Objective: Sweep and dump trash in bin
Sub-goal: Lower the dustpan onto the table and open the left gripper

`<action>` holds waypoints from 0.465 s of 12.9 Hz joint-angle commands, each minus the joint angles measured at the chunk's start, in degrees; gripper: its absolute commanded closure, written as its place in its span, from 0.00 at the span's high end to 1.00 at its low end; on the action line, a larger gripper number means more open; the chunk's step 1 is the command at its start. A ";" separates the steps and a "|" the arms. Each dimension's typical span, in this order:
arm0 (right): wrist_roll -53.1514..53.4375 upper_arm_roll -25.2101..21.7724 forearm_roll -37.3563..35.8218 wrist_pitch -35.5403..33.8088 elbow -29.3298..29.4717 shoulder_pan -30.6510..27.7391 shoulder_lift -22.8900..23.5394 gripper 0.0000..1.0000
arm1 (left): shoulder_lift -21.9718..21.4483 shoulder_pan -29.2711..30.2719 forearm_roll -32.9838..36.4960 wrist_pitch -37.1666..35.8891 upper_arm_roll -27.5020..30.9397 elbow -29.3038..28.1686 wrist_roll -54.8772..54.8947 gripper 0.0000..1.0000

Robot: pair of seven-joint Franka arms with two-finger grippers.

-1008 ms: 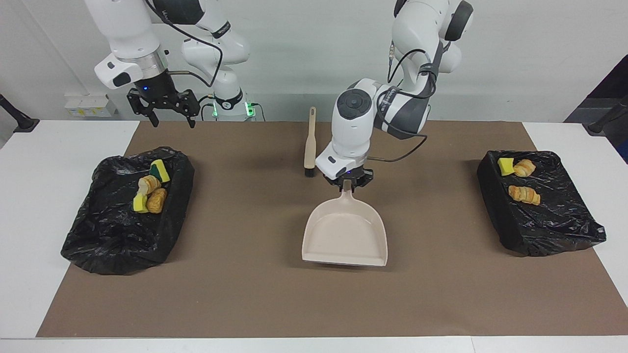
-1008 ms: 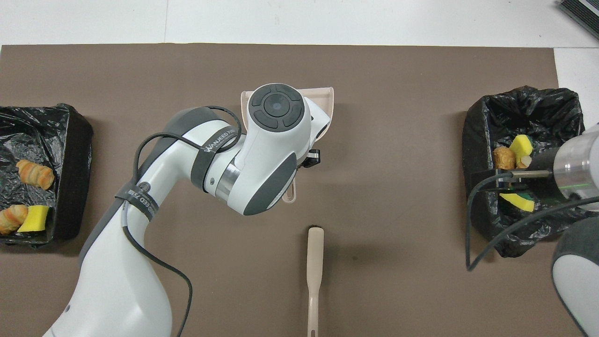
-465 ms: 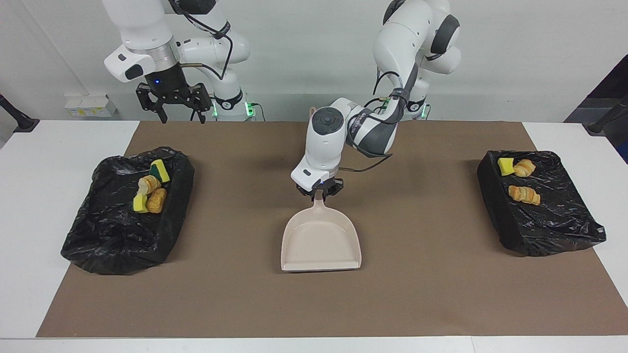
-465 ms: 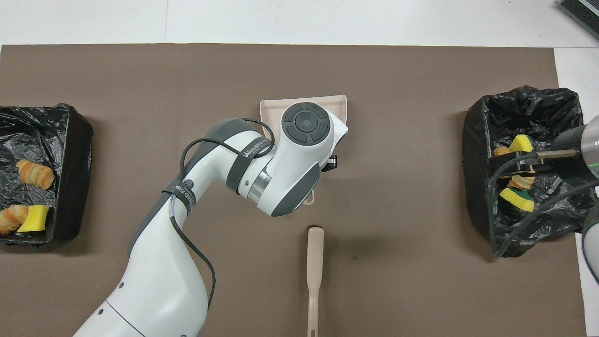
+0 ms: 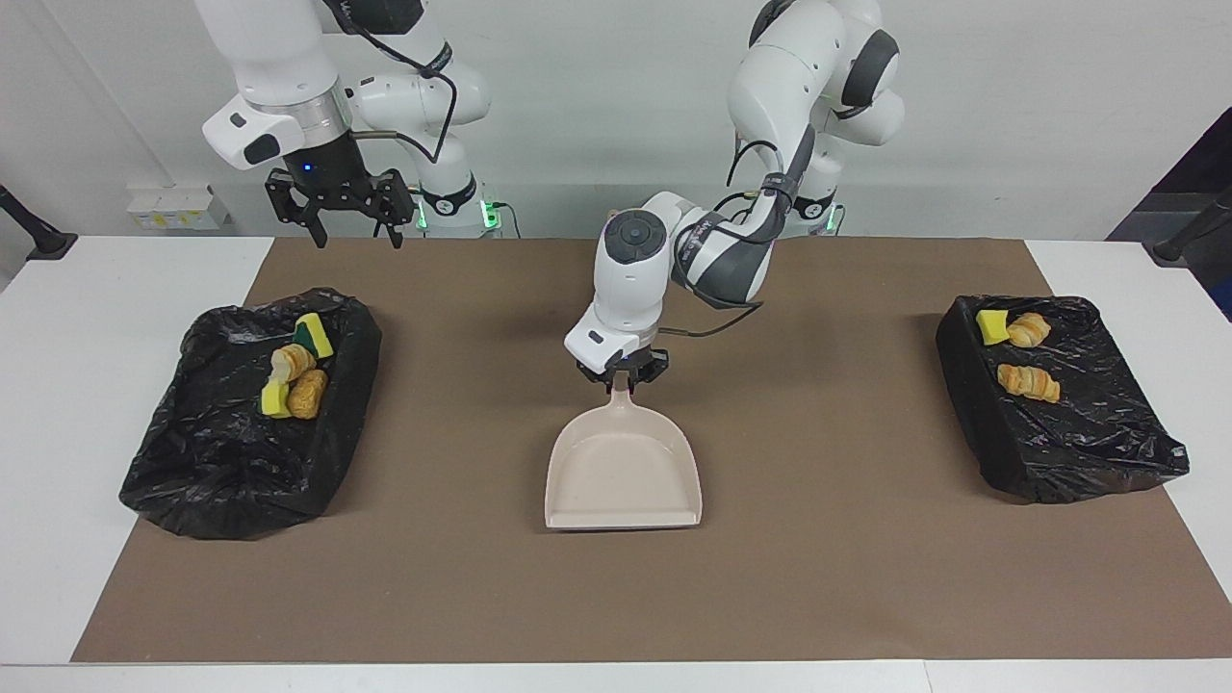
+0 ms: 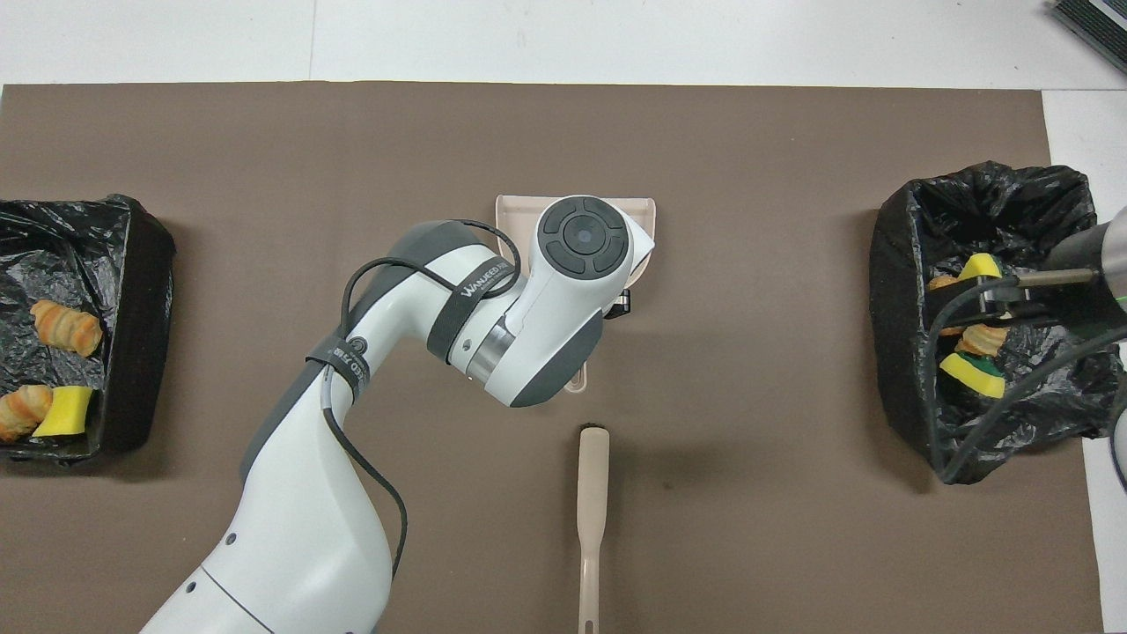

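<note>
Left hand [image 5: 623, 377] low at mid-table, fingers perhaps parting; right hand [image 5: 351, 214] raised, fingers spread.

White bench [image 5: 115, 279] covered by a brown mat [image 5: 866, 577]. Plain pale wall [image 5: 1011, 115] rises at the robots' end.

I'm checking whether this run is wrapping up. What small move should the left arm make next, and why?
Probably lift the left gripper straight up off the dustpan handle. The dustpan lies flat and empty on the mat, and all the trash bits sit in the two black-lined bins, so nothing is left to carry. The right gripper waits, open, above the table's edge.
</note>
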 commanded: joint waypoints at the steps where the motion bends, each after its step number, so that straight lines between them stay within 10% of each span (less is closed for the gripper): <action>1: -1.90 -0.04 0.94 -0.51 1.30 -1.43 0.82 1.00 | -4.45 0.77 1.66 -0.86 0.78 -3.32 3.96 0.97; 6: -1.99 -0.13 0.60 -0.51 1.74 -1.61 0.73 1.00 | -20.62 9.46 1.66 -0.86 0.69 -15.45 16.61 1.00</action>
